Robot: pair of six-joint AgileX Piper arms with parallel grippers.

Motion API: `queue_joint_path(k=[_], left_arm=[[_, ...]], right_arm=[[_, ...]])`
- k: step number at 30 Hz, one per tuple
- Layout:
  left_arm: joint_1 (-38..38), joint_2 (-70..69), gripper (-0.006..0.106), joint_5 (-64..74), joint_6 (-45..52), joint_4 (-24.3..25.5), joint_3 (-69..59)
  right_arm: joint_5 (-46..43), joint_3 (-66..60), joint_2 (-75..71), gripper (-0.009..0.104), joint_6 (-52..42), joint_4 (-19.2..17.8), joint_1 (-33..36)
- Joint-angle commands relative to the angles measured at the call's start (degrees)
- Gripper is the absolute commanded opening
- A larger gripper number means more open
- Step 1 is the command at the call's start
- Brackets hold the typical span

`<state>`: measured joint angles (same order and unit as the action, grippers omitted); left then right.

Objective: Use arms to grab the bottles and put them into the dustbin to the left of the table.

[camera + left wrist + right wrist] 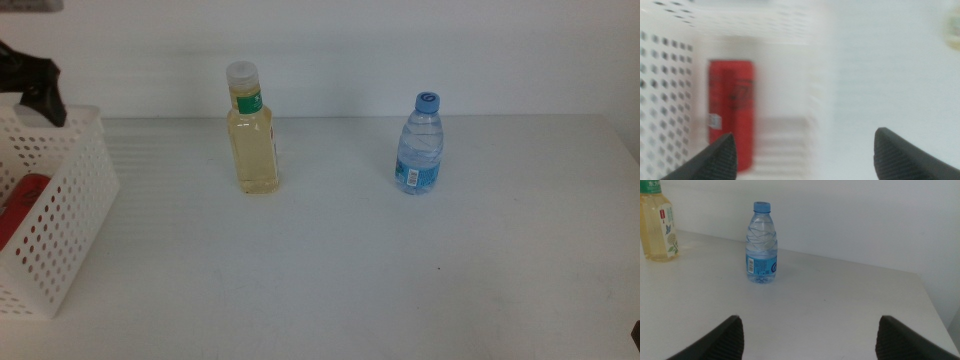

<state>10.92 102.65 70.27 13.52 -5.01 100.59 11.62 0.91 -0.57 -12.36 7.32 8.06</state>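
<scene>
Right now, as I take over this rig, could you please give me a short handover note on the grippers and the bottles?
Left gripper: open and empty, above the dustbin at the table's left edge; its picture is blurred.
Right gripper: open and empty, waiting low at the near right, facing the water bottle.
Done: the red can lies inside the dustbin.
Left: the yellow-liquid bottle and the blue-capped water bottle both stand upright on the table, apart from each other, untouched. Both must go into the dustbin.
</scene>
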Motion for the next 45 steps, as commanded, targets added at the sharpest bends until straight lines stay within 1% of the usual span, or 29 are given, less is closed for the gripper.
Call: queue_joint_path(k=[1,8,11,15,23,27,31,34,36,40,45], left_arm=[[-2.84,-8.93,0.09,-1.63,-2.69,-0.7,-2.85],[-13.62,-25.77,0.09,-15.51,-7.44,0.13,-20.05],[-17.97,-31.24,0.09,-22.74,-8.81,0.9,-27.57],[-22.45,-37.42,0.09,-32.99,-9.95,0.56,-38.13],[-28.81,-44.98,0.09,-60.7,-10.97,0.16,-59.31],[-31.04,-45.35,0.09,-74.01,-10.97,-1.39,-68.32],[-33.16,-44.29,0.09,-86.94,-10.97,-1.39,-75.6],[-33.8,-42.27,0.09,-94.84,-14.35,-2.27,-79.66],[-33.8,-40.86,0.09,-97.51,-16.55,-2.39,-80.68],[-33.8,-36.67,0.09,-97.9,-16.28,-2.27,-79.21],[-35.75,-30.54,0.09,-98.49,-15.15,-2.44,-75.47]], right_arm=[[-4.47,1.29,-1.54,0.081,-0.53,-0.2,-0.27],[-4.47,1.29,-1.54,0.081,-0.53,-0.2,-0.27],[-4.47,1.29,-1.54,0.081,-0.53,-0.2,-0.27],[-4.47,1.29,-1.54,0.081,-0.53,-0.2,-0.27],[-4.47,1.29,-1.54,0.081,-0.53,-0.2,-0.27],[-4.47,1.29,-1.54,0.081,-0.53,-0.2,-0.27],[-4.47,1.29,-1.54,0.081,-0.53,-0.2,-0.27],[-4.47,1.29,-1.54,0.081,-0.53,-0.2,-0.27],[-4.47,1.29,-1.54,0.081,-0.53,-0.2,-0.27],[-4.47,1.29,-1.54,0.081,-0.53,-0.2,-0.27],[-4.47,1.29,-1.54,0.081,-0.53,-0.2,-0.27]])
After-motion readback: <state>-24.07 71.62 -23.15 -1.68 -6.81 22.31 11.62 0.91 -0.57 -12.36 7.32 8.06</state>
